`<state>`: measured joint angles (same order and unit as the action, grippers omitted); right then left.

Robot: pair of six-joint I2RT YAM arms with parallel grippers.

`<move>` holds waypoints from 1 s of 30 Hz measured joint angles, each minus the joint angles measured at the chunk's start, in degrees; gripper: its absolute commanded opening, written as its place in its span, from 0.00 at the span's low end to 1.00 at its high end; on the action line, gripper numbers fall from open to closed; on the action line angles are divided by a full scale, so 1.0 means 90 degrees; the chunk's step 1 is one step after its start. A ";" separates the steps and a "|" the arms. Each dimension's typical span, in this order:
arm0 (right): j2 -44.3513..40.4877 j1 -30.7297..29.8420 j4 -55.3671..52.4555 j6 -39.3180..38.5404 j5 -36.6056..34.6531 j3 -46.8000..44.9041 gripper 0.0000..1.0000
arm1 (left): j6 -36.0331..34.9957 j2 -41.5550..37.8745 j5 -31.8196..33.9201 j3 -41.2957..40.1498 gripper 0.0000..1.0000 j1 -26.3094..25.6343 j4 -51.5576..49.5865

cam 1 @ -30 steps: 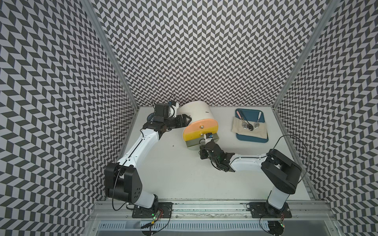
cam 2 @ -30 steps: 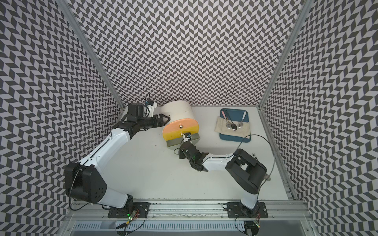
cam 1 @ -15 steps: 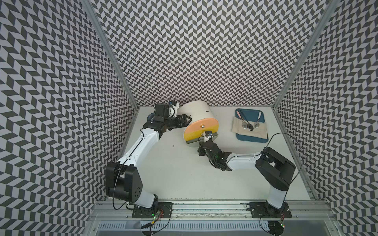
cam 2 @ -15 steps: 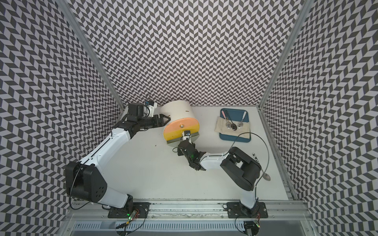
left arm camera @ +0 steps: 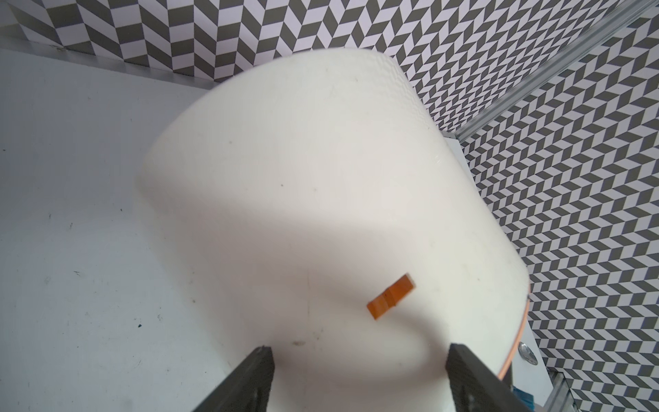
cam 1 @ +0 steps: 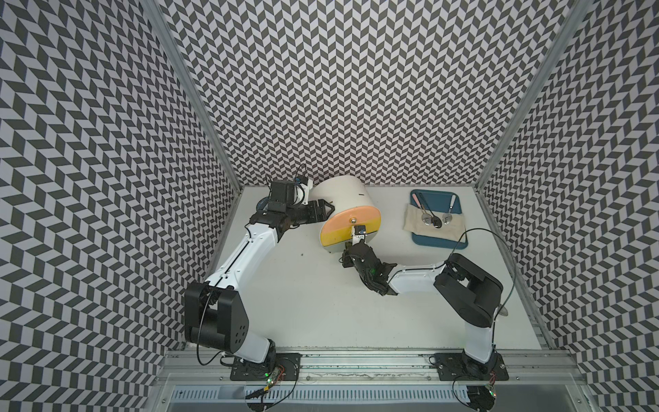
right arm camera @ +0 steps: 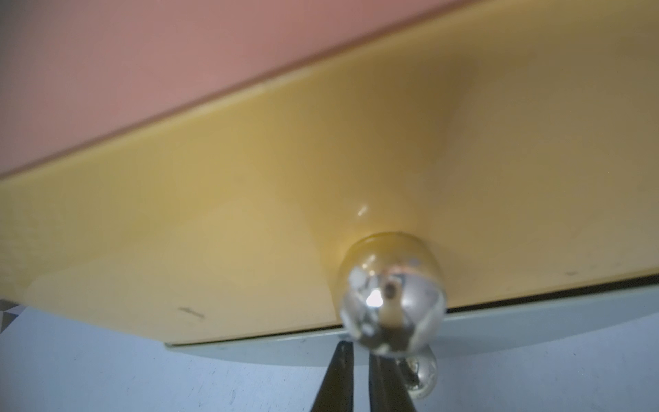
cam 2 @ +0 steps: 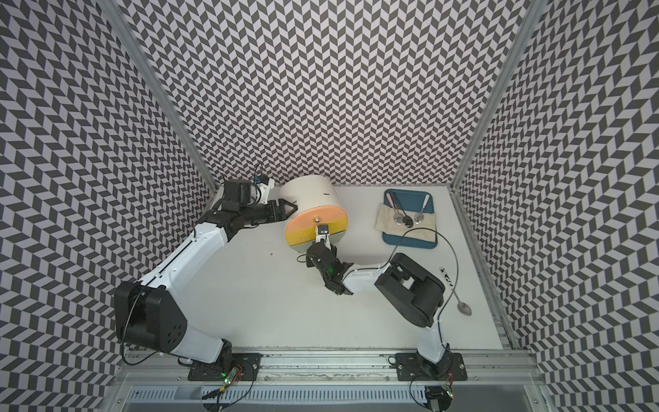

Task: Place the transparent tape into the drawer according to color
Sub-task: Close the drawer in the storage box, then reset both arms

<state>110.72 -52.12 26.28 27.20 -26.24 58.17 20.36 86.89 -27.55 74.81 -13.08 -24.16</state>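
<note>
— Tools first: how are we holding them?

— We are holding the right tool (right arm camera: 358, 351) closed, its dark fingers (right arm camera: 340, 378) lying side by side, tips pointing at the round metal knob (right arm camera: 392, 299) on the yellow drawer (right arm camera: 249, 214). Whether they are touching it, we cannot tell.

— And the left one?

— We are holding the left tool (left arm camera: 360, 351) spread wide at the white curved shell of the cabinet (left arm camera: 303, 160), near a small orange tab (left arm camera: 390, 296); contact we cannot tell.

— Where are the drawers sitting?

— We are seeing the peach drawer (cam 1: 337, 223) on top, the yellow one under it and the grey-green drawer (right arm camera: 535, 314) lowest, its lower knob (right arm camera: 422, 371) showing just beside the right fingers. The fronts are lining up nearly flush in both top views, and the cabinet is standing toward the back of the desk (cam 1: 303, 303).

— And the tape?

— We are not finding it in any view, so we cannot tell where it is lying.

— What else are we seeing?

— A blue tray (cam 1: 438, 244) is sitting at the back right, carrying a cloth (cam 1: 458, 228) and spoons (cam 1: 435, 222); a loose spoon (cam 2: 463, 308) is lying on the desk beside the right arm.
</note>
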 measured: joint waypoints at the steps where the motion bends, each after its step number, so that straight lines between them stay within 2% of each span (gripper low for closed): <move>1: 0.0012 0.0002 0.0002 -0.0010 -0.0002 0.0015 0.14 | 0.0000 0.0000 0.0000 0.0000 0.80 0.0000 0.0000; 12: 0.0119 0.0015 -0.0010 -0.0029 -0.0041 0.0138 0.14 | -0.0005 0.0000 -0.0017 0.0000 0.80 0.0012 0.0000; 14: 0.0104 0.0015 -0.0010 -0.0029 -0.0032 0.0129 0.17 | -0.0010 0.0000 -0.0017 0.0000 0.80 0.0012 0.0000; 16: -0.0024 0.0015 -0.0015 -0.0041 0.0012 0.0012 0.25 | -0.0007 0.0000 -0.0017 0.0000 0.81 0.0012 0.0002; 24: -0.1464 0.0002 -0.0338 -0.0007 0.0260 -0.0724 0.72 | 0.0049 -0.0046 0.0005 -0.0015 0.91 0.0012 0.0053; 27: -0.1953 0.0000 -0.0600 0.0027 0.0372 -0.0860 0.86 | 0.0097 -0.0219 0.0039 -0.0097 0.99 0.0012 0.0153; 30: -0.2373 0.0000 -0.0901 0.0036 0.0498 -0.1039 0.97 | 0.0160 -0.0559 0.0129 -0.0248 1.00 0.0015 0.0255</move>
<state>89.36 -52.12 18.17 27.53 -21.76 48.82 21.80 81.87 -26.39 72.58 -12.95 -21.87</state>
